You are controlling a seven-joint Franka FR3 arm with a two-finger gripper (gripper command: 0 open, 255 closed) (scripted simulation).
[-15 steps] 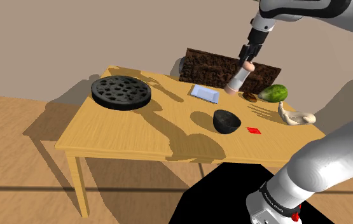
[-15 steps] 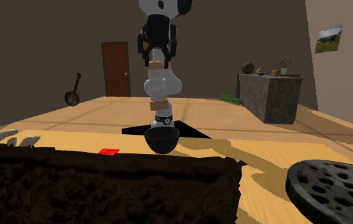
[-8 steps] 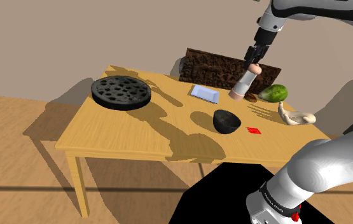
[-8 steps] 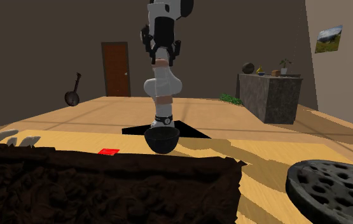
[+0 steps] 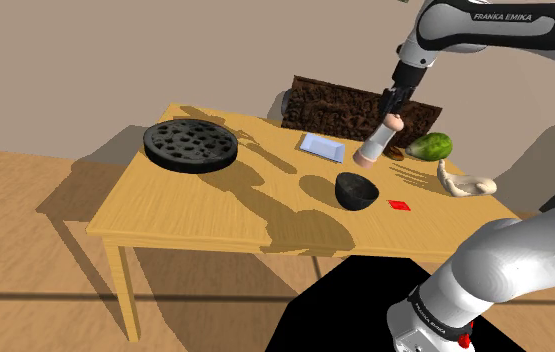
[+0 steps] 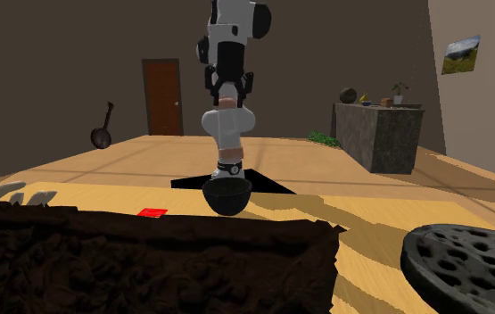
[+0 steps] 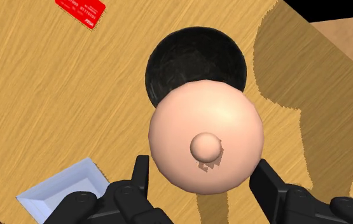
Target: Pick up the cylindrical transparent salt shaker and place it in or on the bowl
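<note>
My black gripper (image 5: 393, 106) hangs over the wooden table (image 5: 195, 215), shut on the top of a salt shaker (image 5: 376, 141) with a pale body and pinkish ends. The shaker tilts slightly below the fingers. The black bowl (image 5: 357, 190) stands on the table just in front of and below it. In the wrist view, the shaker's round pinkish end (image 7: 205, 143) sits between my gripper (image 7: 203, 177) fingers and covers part of the bowl (image 7: 191, 57) beneath. In the second exterior view, the gripper (image 6: 227, 91) holds the shaker (image 6: 227, 123) straight above the bowl (image 6: 227, 194).
On the table lie a dark perforated round disc (image 5: 191, 145), a flat white tray (image 5: 322, 147), a green fruit (image 5: 430, 147), a beige bone-shaped object (image 5: 465, 184) and a small red card (image 5: 399, 205). A dark brown block (image 5: 345, 100) stands behind the table's far edge.
The gripper has moved the shaker only slightly. The grip on the shaker is unchanged.
</note>
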